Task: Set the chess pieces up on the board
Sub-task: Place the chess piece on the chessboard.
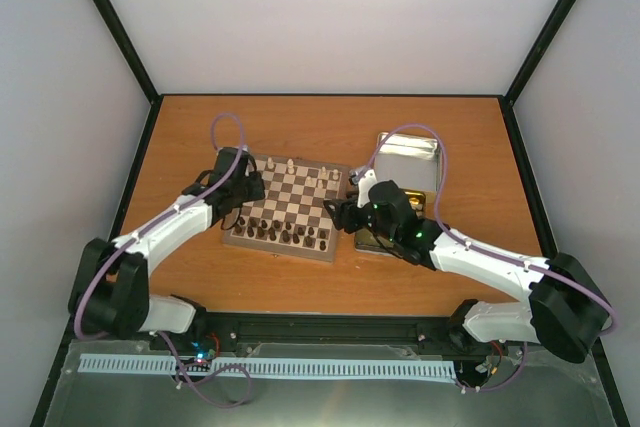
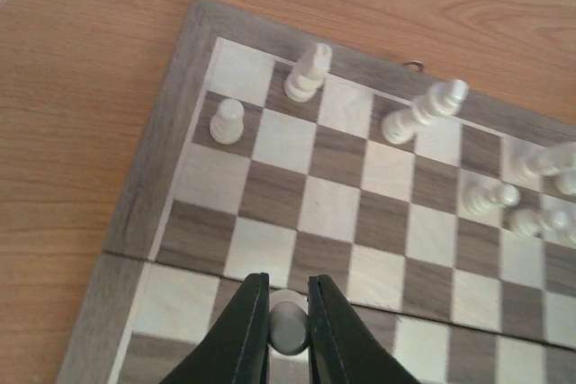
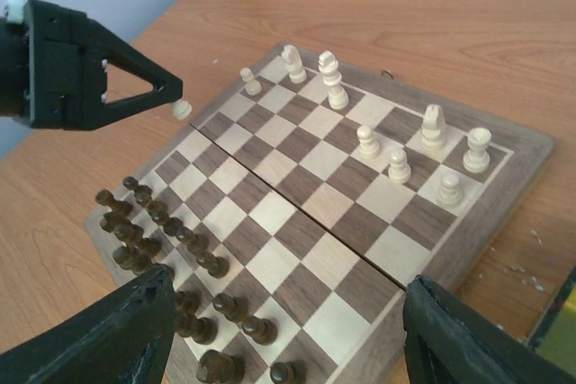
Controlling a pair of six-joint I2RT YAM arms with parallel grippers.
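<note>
The left fingers (image 2: pixel 259 312) are pinched narrow on a single cream pawn (image 2: pixel 288 328). Its round head shows in the slim gap between the two dark tips. In the right wrist view the pawn hangs from those tips clear of the board (image 2: pixel 333 209), over the board's edge row of squares and near the centre seam.

Ahead of the left fingers, the other cream pieces (image 2: pixel 309 72) stand upright on the two rows along the board's far edge. One pawn stands just left of the fingers' line, two taller figures stand straight ahead, and a looser cluster lies off to the right. The squares directly ahead of the held pawn are bare.

The right fingers (image 1: pixel 345 215) are spread wide and hold nothing. They hover just beside the board's edge, well apart from the left fingers, with most of the board in their own view. The dark pieces (image 3: pixel 171 231) crowd the two rows nearest the right arm's left finger. Most are upright and packed close together.

The board lies flat on the wooden counter (image 1: pixel 300 127). A silver tin lid (image 1: pixel 412 155) lies on the counter behind the right fingers, apart from the board.
</note>
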